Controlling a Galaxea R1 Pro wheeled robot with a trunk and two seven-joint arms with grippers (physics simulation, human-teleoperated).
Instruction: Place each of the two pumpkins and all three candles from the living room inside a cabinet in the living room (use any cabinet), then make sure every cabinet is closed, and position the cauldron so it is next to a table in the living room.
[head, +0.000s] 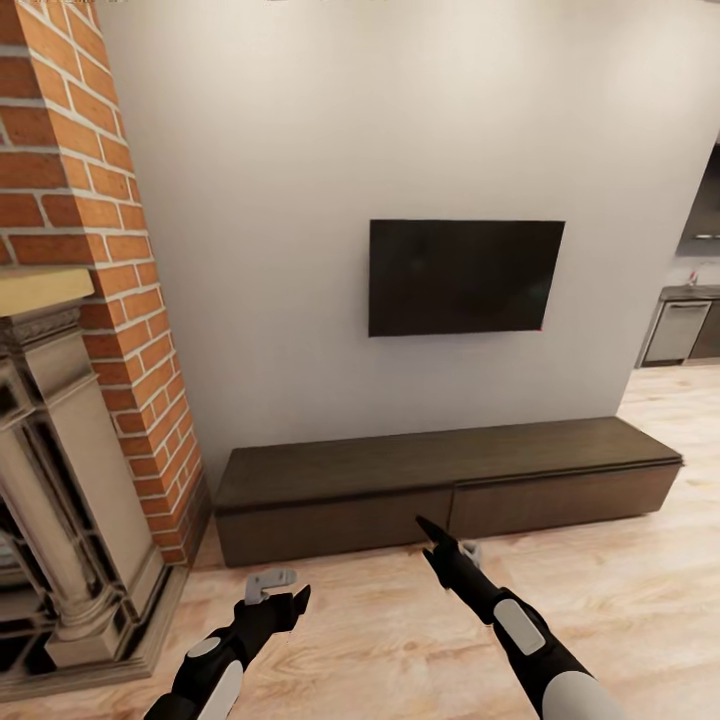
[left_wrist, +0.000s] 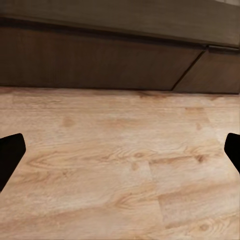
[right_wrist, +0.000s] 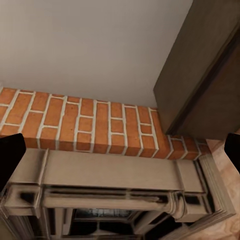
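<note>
1. The robot faces a pale wall, and the long low dark-brown cabinet (head: 450, 485) sits on the floor against it, straight ahead on the far side of the scene.
2. Both plain front panels of the cabinet sit flush, a thin seam dividing them near the middle; its flat top is bare.
3. Above the cabinet a black television (head: 465, 277) hangs on the wall.
4. To the left stands a red brick column (head: 95, 230), with the ornate grey fireplace (head: 55, 480) in front of it at the left edge.
5. Light wooden floor (head: 400, 640) runs from the cabinet toward the robot.
6. The left gripper (head: 285, 595) hovers over the floor, near and left of centre, short of the cabinet; in the left wrist view its dark fingertips (left_wrist: 10, 155) sit at opposite edges of the picture, so the jaws are spread wide with nothing between them.
7. The right gripper (head: 432, 532) reaches forward, its tip close to the cabinet's front near the seam, and whether it touches cannot be told.
8. In the right wrist view the fingertips (right_wrist: 11, 152) likewise sit far apart, jaws spread and empty, with the brick, the fireplace and the cabinet's end beyond them.
9. Far right, a kitchen counter (head: 690, 325) shows past the wall's edge.
</note>
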